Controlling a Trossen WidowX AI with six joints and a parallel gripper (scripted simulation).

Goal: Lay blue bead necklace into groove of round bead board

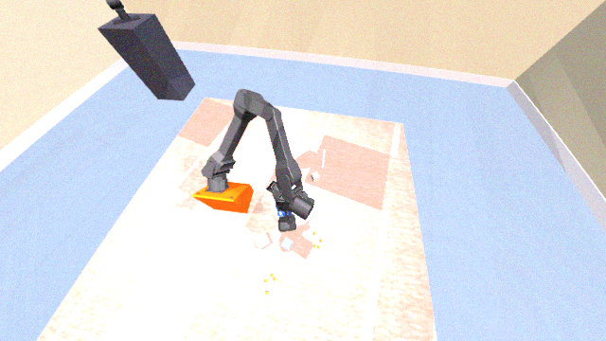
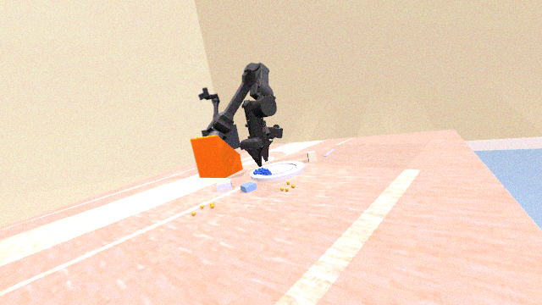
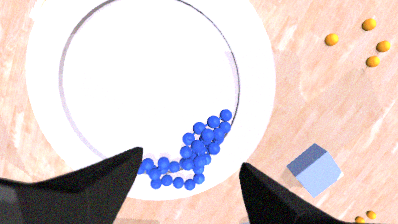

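Note:
The round white bead board (image 2: 299, 168) (image 3: 260, 75) lies flat, with a thin circular groove line visible in the wrist view. The blue bead necklace (image 1: 281, 213) (image 2: 262, 171) (image 3: 197, 146) lies bunched in a folded heap on one side of the board, beside and partly over the groove line. My gripper (image 2: 263, 163) (image 3: 192, 161) is open and points down just above the heap. In the wrist view the beads show between and beyond the two fingertips, and the left finger hides the heap's left end. No bead is seen lifted.
A blue block (image 1: 286, 243) (image 2: 248, 187) (image 3: 317, 170) and a white block (image 1: 263, 241) (image 2: 224, 185) stand near the board. Small yellow balls (image 1: 314, 233) (image 2: 293, 186) (image 3: 369, 24) lie in two groups. A pale block (image 1: 314, 176) (image 2: 312, 156) and a thin stick (image 1: 324, 158) (image 2: 329, 152) are behind.

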